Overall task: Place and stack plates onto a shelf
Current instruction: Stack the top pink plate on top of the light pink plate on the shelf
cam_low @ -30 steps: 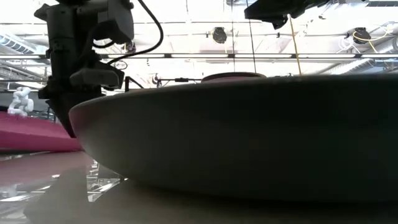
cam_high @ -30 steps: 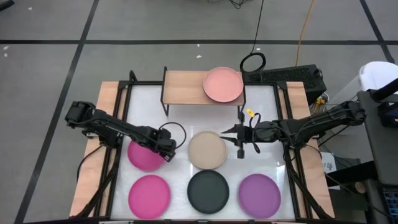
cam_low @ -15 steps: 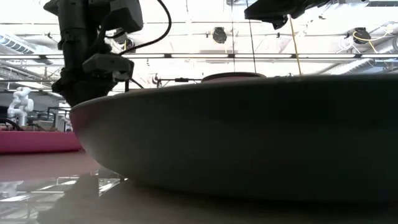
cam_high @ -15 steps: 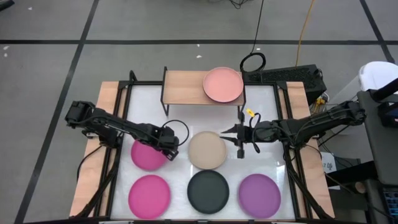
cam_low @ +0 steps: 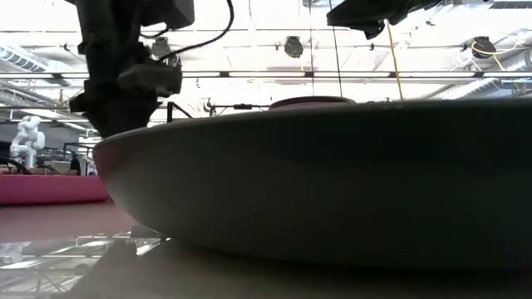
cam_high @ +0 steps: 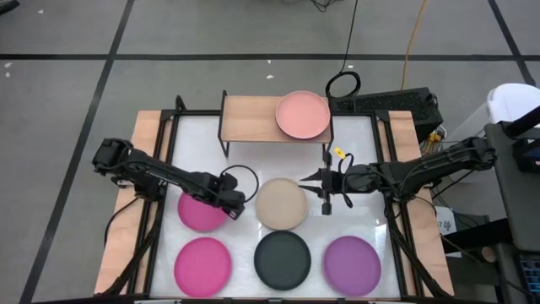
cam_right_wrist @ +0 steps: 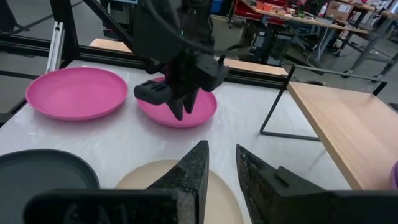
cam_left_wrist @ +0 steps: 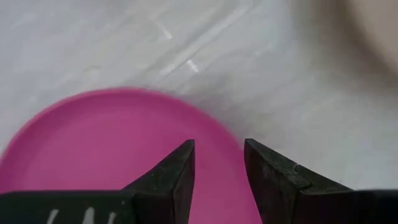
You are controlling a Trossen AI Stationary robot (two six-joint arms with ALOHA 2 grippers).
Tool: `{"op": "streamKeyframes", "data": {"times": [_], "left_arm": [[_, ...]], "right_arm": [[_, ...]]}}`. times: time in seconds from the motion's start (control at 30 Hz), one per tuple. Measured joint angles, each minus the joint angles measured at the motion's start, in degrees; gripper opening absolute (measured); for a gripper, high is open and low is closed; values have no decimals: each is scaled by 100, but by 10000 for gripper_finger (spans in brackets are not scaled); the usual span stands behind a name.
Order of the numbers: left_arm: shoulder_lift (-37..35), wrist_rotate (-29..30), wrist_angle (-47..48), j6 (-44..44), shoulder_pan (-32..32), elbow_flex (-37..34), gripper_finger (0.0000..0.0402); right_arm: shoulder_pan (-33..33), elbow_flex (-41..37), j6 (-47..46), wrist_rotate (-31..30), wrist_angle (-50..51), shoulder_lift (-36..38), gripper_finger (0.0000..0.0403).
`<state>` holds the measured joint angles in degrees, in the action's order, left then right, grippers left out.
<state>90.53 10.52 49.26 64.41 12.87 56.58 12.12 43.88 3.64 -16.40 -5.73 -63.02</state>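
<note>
Two magenta plates (cam_high: 198, 213) (cam_high: 202, 266), a beige plate (cam_high: 281, 203), a black plate (cam_high: 283, 259) and a purple plate (cam_high: 352, 264) lie flat on the white tabletop. The salmon plate (cam_high: 302, 116) lies on the right half of the wooden shelf (cam_high: 249, 120). My left gripper (cam_left_wrist: 217, 162) points down, open, over the right rim of the farther magenta plate (cam_left_wrist: 112, 155), one finger over the plate and one outside the rim. I cannot see that it touches. My right gripper (cam_right_wrist: 217, 168), open by a narrow gap, hovers level at the beige plate's (cam_right_wrist: 149, 177) far right edge.
The black plate (cam_low: 332, 183) fills the low view's foreground. The shelf's left half is bare wood, and its black legs (cam_right_wrist: 277, 106) stand beyond the beige plate. Cables and a black box (cam_high: 396, 105) lie past the table's far right corner.
My left gripper has moved a little toward the table's right and has risen slightly. In the low view the magenta plate's left side stood higher a second ago and now lies low and flat.
</note>
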Motion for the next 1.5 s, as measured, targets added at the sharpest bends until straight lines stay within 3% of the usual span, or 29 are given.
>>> {"op": "streamKeyframes", "data": {"times": [0.33, 0.57, 0.87, 1.33, 1.5], "left_arm": [[312, -192, 76, 227, 30, -2, 145], [301, -308, 42, 216, 49, 127, 145], [302, -44, 69, 168, 195, 555, 145], [1209, -462, 442, 429, 84, 555, 145], [1225, -450, 489, 72, -16, 555, 134]], "right_arm": [[-4, -312, -2, -472, -96, 0, 67], [-4, -504, 2, -479, -410, 0, 67], [-4, -518, 4, -476, -525, 0, 67], [-4, -518, 2, -474, -563, 0, 67], [-4, -518, 4, -474, -563, 0, 67]]}}
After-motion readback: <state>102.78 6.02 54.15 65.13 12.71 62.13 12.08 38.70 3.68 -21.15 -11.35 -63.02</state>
